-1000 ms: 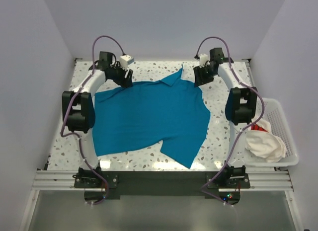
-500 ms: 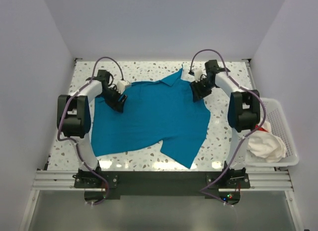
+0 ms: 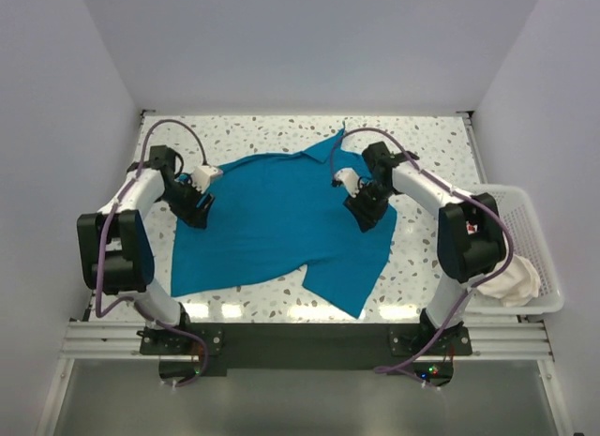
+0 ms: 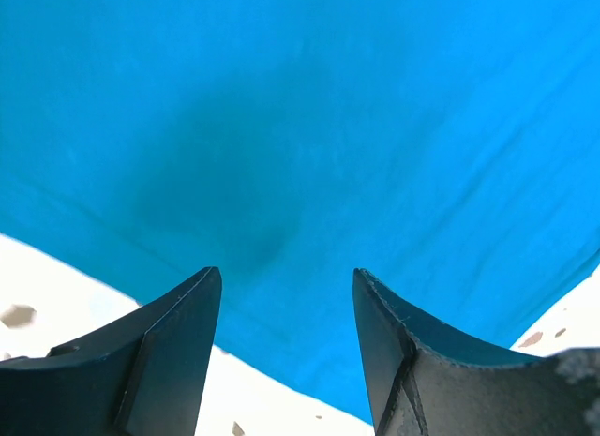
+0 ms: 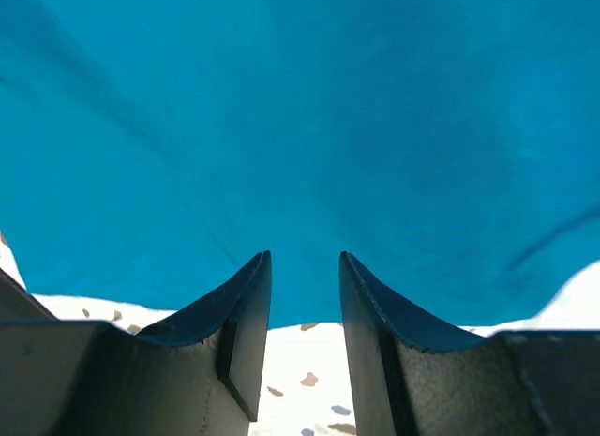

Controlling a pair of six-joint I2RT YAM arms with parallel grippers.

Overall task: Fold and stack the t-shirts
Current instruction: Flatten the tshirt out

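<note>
The teal-blue t-shirt (image 3: 281,220) lies spread flat on the speckled table, collar toward the right. My left gripper (image 3: 194,211) is open and empty, low over the shirt's left edge. In the left wrist view its gripper (image 4: 286,278) has teal cloth (image 4: 309,127) under and ahead of it and bare table below. My right gripper (image 3: 367,216) is open and empty over the shirt's right side. In the right wrist view that gripper (image 5: 305,263) sits at the cloth (image 5: 300,117) edge. The white t-shirt (image 3: 516,278) lies crumpled in the basket, partly hidden by my right arm.
A white plastic mesh basket (image 3: 541,232) stands off the table's right edge. The table (image 3: 431,145) has raised rails along its sides. White walls close in the back and sides. The arm bases sit on a black rail at the near edge.
Both grippers have moved from the shirt's far edge toward me, now lower over the shirt's left and right sides. The shirt lies almost as before.
</note>
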